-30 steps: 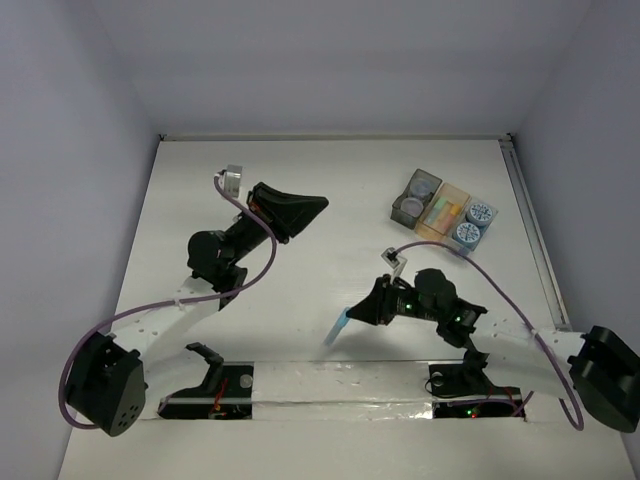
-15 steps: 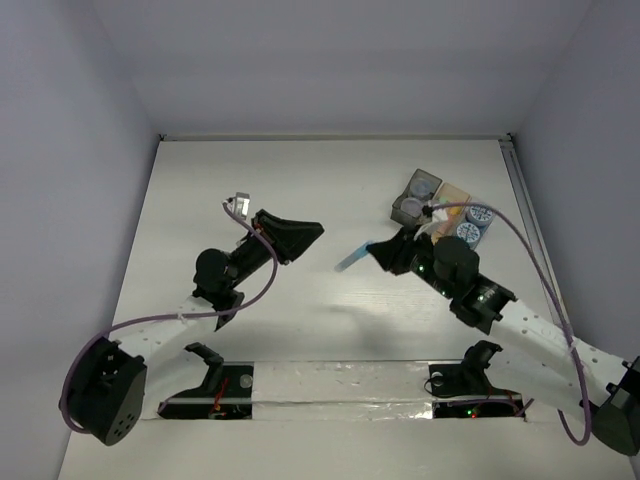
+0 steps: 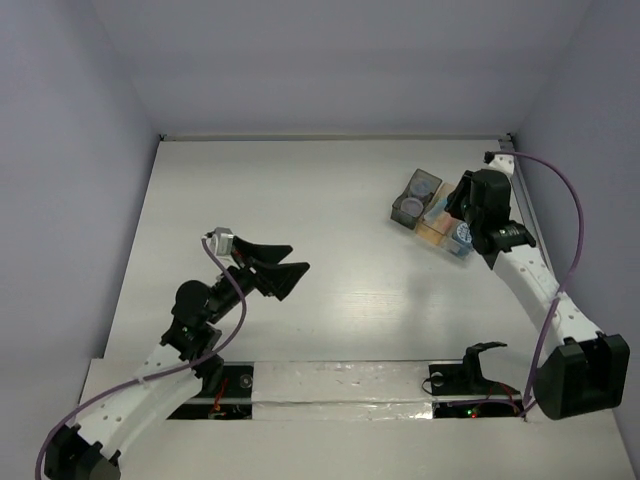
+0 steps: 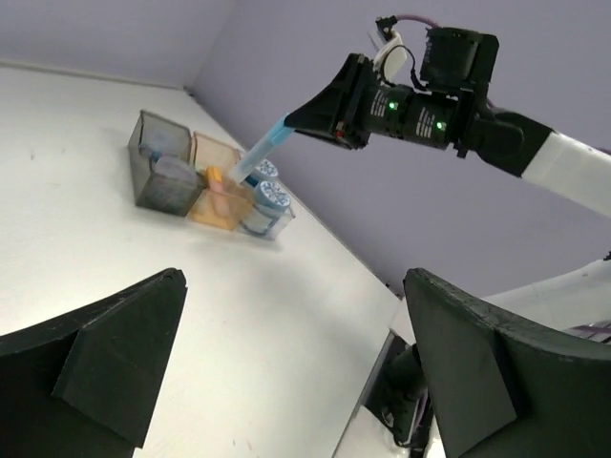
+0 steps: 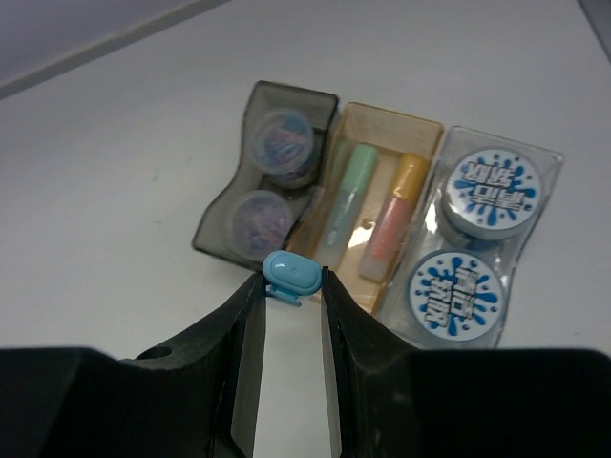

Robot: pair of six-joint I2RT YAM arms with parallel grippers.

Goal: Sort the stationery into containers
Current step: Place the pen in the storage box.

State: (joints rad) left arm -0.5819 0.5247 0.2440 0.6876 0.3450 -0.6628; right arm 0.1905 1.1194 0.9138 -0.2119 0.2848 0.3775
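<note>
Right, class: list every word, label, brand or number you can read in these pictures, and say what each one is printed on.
On the upper round roll in the clear bin: blue print on a white top, too blurred to read.
On the lower round roll: the same blue print, too blurred to read.
On the blue piece in the right gripper: no print visible.
No text anywhere can be read.
</note>
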